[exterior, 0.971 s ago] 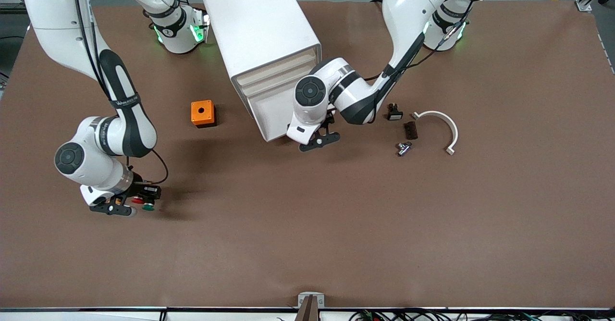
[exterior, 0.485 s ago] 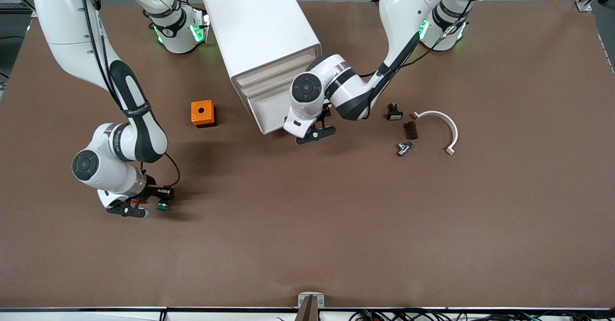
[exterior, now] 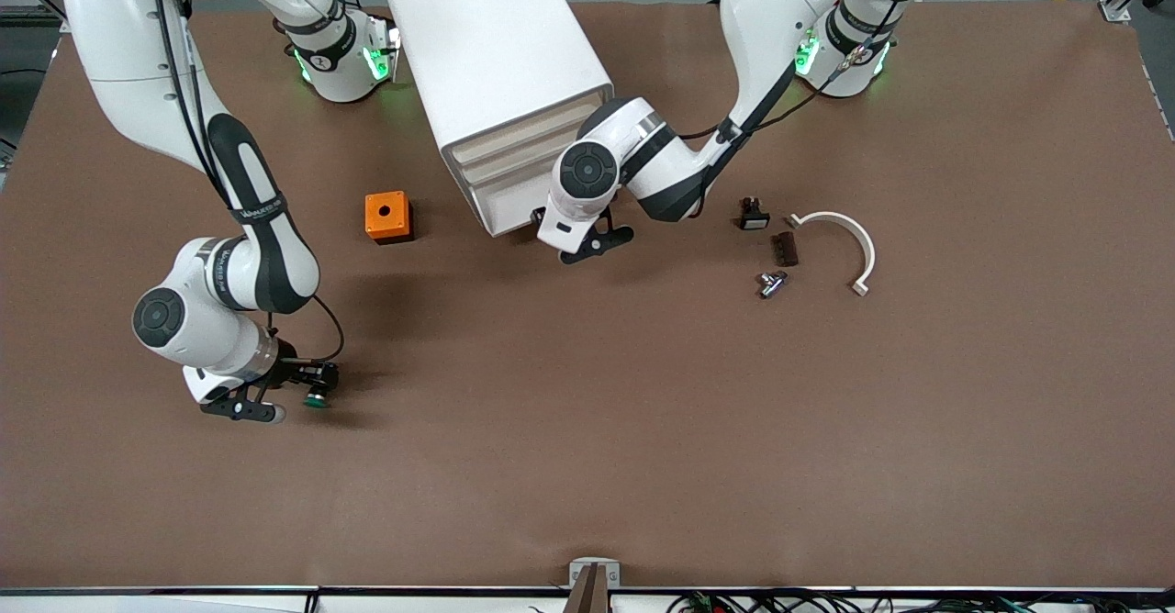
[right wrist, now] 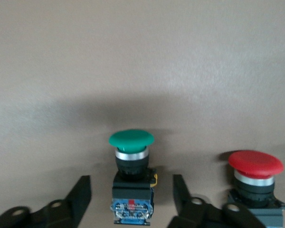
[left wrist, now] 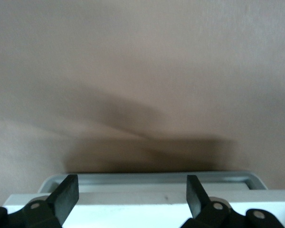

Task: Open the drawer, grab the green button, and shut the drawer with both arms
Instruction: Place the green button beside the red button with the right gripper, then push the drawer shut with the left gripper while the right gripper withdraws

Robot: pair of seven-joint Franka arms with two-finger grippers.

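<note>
The button (exterior: 315,399) with the green cap sits on the table (exterior: 643,429) toward the right arm's end, near the front camera. In the front view it is mostly hidden by the right gripper (exterior: 275,393), which is low over it. The red button cannot be seen here. The drawer (exterior: 508,200) sticks out a little from the white cabinet (exterior: 496,53), and the left gripper (exterior: 587,241) is at its front edge. What is inside the drawer cannot be seen.

In the left wrist view the left gripper (left wrist: 133,197) has its fingers (left wrist: 66,192) spread wide, with the drawer (left wrist: 152,179) rim between them.

In the right wrist view the button (right wrist: 131,180) stands between the spread fingers (right wrist: 83,192) of the right gripper (right wrist: 132,197), which do not touch it. A red button (right wrist: 255,178) stands just beside it, partly cut off.
</note>
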